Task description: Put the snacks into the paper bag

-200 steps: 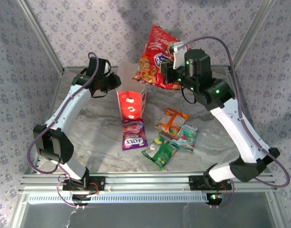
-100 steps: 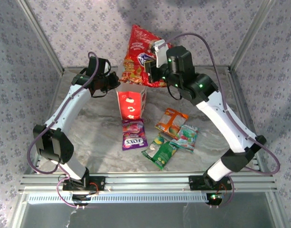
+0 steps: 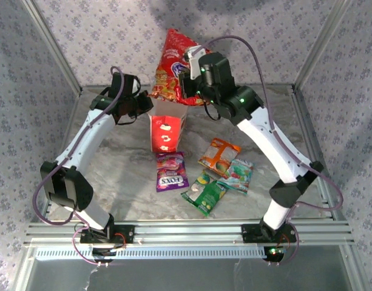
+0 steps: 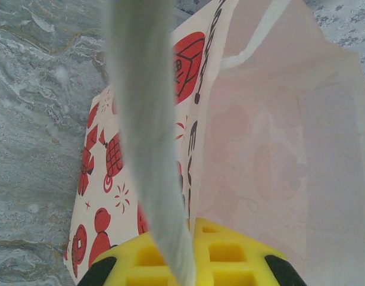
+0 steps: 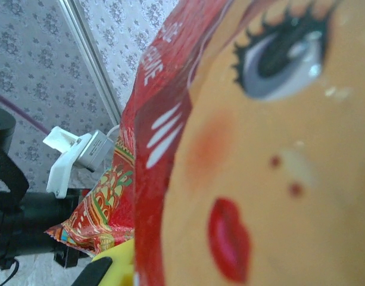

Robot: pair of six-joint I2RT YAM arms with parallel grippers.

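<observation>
The red-and-white paper bag [image 3: 168,128] stands upright at the back middle of the table, mouth open. My left gripper [image 3: 145,105] is shut on its left rim; in the left wrist view the bag's wall [image 4: 271,149] runs between the yellow pads [image 4: 230,256]. The big red snack packet [image 3: 174,65] hangs tilted just above the bag's mouth, with my right gripper [image 3: 188,86] shut on its right edge. Up close, the red packet [image 5: 253,155] covers most of the right wrist view. The purple FOX'S packet [image 3: 171,171], the orange [image 3: 219,154], teal [image 3: 239,174] and green [image 3: 204,193] packets lie flat in front of the bag.
Marbled tabletop [image 3: 122,176] with a metal frame rail [image 3: 192,231] along the near edge and slanted frame posts [image 3: 52,45] at both sides. Patterned walls close in behind. The left arm [image 5: 21,223] shows dark beside the red packet in the right wrist view.
My right arm has swung left with the red packet, from the bag's right to above its mouth. My left gripper has closed onto the bag's rim.
</observation>
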